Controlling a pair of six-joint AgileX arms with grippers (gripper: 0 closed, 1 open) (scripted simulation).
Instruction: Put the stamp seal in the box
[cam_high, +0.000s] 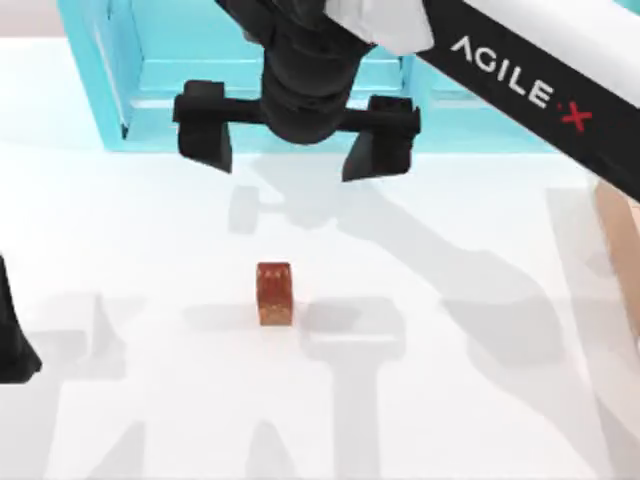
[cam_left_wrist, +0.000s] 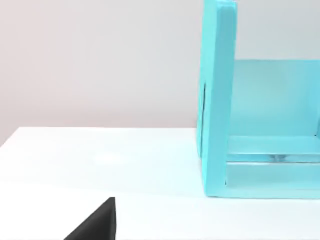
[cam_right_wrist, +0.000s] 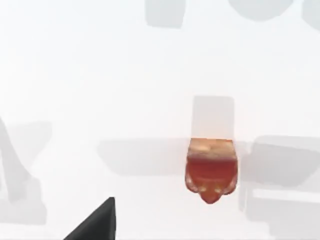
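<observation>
— Item one, step in hand?
— Approach. My right gripper (cam_high: 296, 140) hangs fingers spread, grasping nothing, above the table (cam_high: 120, 250) near the cyan shelf (cam_high: 150, 70). The stamp seal (cam_high: 274, 293) stands free mid-table, apart from it.
— Next move?
— I judge: shift over the seal, descend, straddle it, close.
— Hidden?
— The box (cam_high: 622, 240), cut off at the right edge. My left arm (cam_high: 12, 340) is parked at the left edge; its grip I cannot tell.
</observation>
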